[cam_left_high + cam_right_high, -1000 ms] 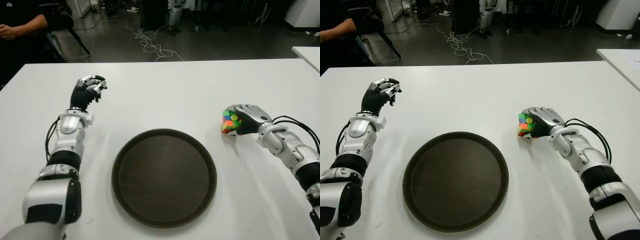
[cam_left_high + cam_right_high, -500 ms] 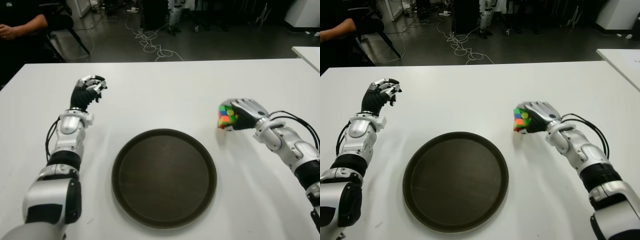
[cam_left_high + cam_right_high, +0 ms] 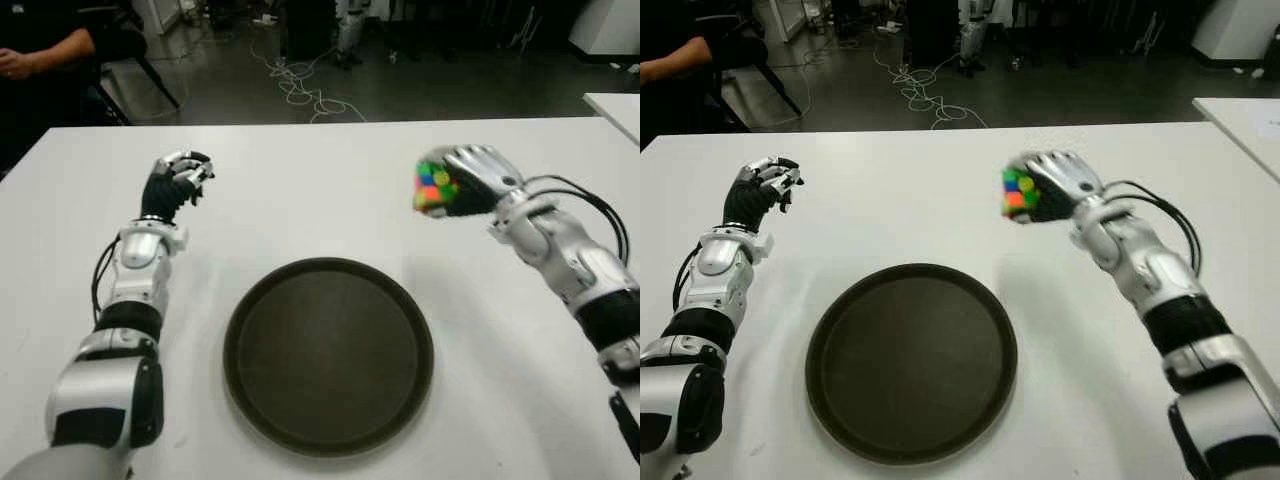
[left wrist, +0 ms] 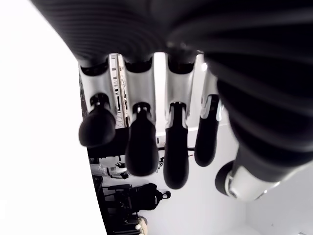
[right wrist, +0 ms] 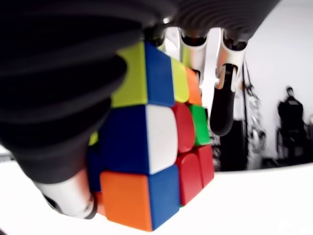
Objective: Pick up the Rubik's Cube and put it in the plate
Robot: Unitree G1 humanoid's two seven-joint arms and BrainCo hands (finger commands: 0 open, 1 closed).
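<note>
One white table fills most of the head views, dark floor with loose cables beyond its far edge. Landmark: the round dark plate, flat on the table near the front edge, roughly centred, nothing in it. Right arm reaches in from the right of the plate; right hand is off the table, beyond the plate's far-right rim and not over it. Rubik's Cube is in that hand, airborne, faint shadow on the table under it, between hand and plate rim. Right wrist view: fingers wrapped over the cube's far side, thumb on the near side, firm grasp, blue/white/red/orange/yellow/green stickers showing. Left hand is beyond and left of the plate, well apart from it, fingers curled loosely inward and holding nothing; left wrist view confirms an empty palm, fingertips bent down. Person's arm visible past the table's far-left corner, far from the plate. Second white table's corner at far right.
</note>
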